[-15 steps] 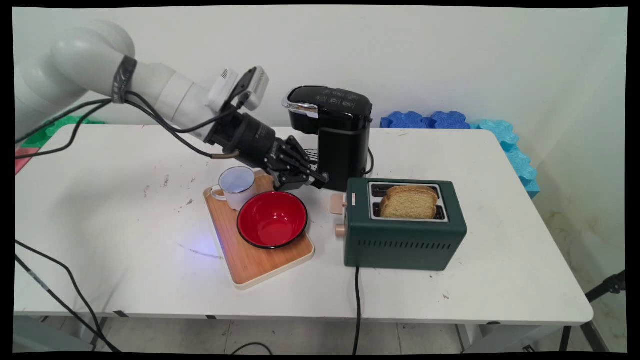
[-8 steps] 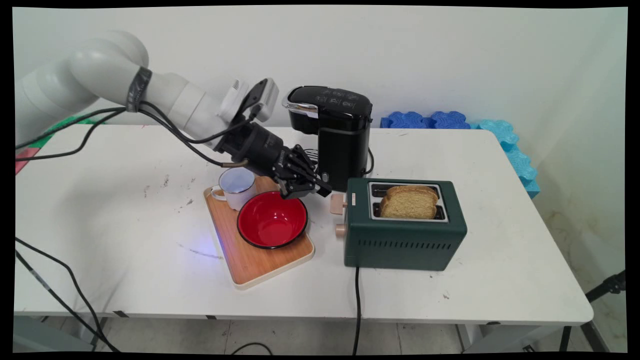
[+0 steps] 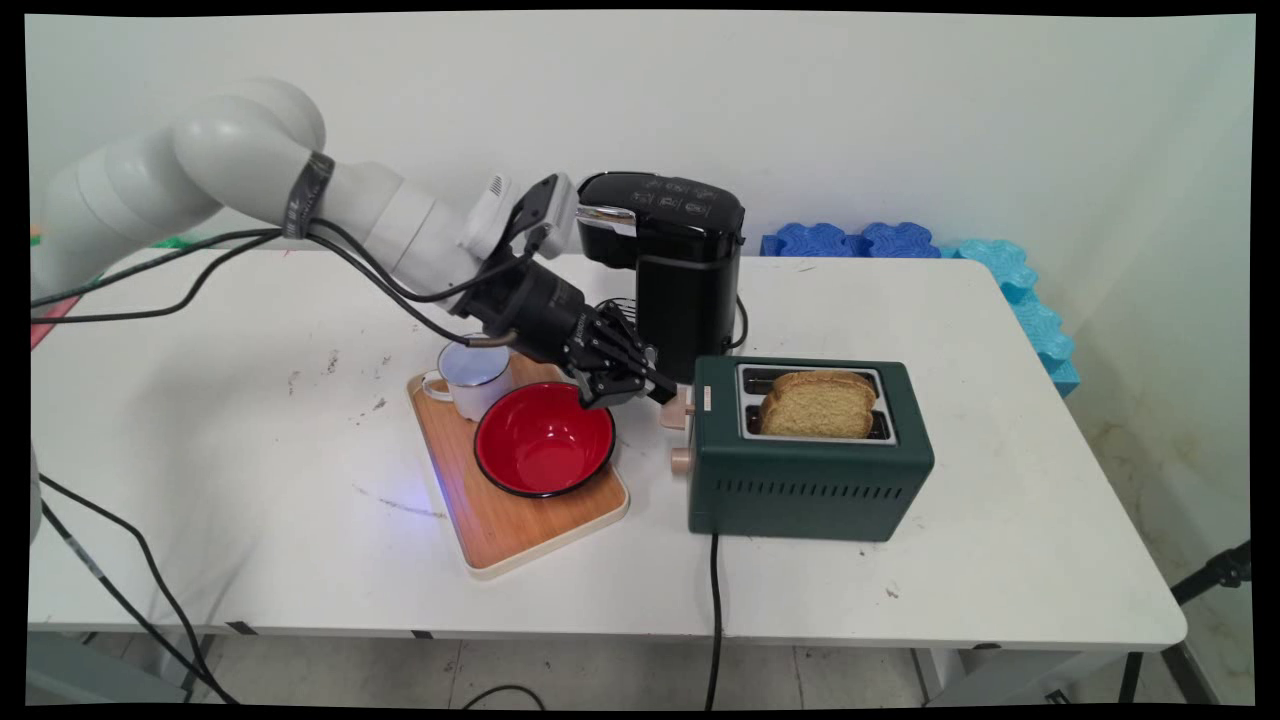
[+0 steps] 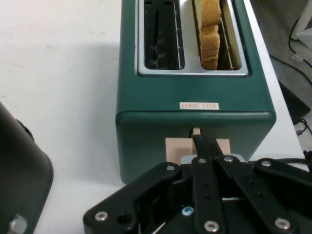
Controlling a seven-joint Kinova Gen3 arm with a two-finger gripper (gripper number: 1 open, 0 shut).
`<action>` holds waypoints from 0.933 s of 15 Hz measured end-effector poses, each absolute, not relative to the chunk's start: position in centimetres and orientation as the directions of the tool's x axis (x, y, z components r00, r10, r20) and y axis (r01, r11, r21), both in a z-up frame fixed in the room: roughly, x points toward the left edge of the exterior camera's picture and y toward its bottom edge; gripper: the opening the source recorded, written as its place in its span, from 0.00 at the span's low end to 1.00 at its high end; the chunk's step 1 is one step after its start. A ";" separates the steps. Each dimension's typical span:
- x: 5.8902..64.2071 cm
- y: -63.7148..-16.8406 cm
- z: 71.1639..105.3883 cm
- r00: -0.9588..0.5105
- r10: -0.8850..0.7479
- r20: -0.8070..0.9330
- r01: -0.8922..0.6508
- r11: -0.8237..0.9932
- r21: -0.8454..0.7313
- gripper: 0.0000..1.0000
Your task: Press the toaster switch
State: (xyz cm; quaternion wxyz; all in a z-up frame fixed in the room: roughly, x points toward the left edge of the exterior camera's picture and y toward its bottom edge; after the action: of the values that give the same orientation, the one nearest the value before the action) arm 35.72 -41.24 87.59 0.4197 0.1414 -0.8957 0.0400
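Note:
A dark green toaster (image 3: 810, 485) stands right of centre on the table, with a slice of bread (image 3: 818, 405) upright in its near slot. In the hand view the toaster (image 4: 195, 92) fills the middle and the bread (image 4: 209, 34) sits in the right slot; the other slot is empty. My black gripper (image 3: 655, 390) is shut, its joined fingertips at the beige lever (image 3: 680, 408) on the toaster's left end. Seen from the hand, the gripper (image 4: 197, 139) lies over the lever plate (image 4: 173, 146) and touches it. A small beige knob (image 3: 681, 460) sits below the lever.
A black coffee machine (image 3: 670, 260) stands just behind the gripper, its dark body (image 4: 19, 165) at the hand view's left. A wooden tray (image 3: 520, 520) holds a red bowl (image 3: 545, 438) and a white mug (image 3: 472, 372). Blue foam pieces (image 3: 900, 240) lie at the back right. The toaster's cord (image 3: 713, 600) hangs off the front edge.
The arm has moved down and slightly right, carrying the shut gripper from just above the toaster's lever down to it. Nothing on the table has moved.

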 end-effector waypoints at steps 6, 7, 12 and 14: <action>34.8 -41.4 86.9 -0.608 -0.227 0.761 -0.290 0.955 0.054 0.00; 34.7 -41.5 86.8 -0.608 -0.228 0.760 -0.290 0.955 0.055 0.00; 34.2 -41.5 86.2 -0.609 -0.232 0.758 -0.292 0.955 0.057 0.00; 34.1 -41.5 86.0 -0.611 -0.232 0.757 -0.292 0.955 0.057 0.00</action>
State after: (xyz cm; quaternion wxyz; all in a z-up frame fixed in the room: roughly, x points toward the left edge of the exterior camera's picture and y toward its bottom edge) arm 34.08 -41.50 85.98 0.4163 0.1462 -0.8966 0.0361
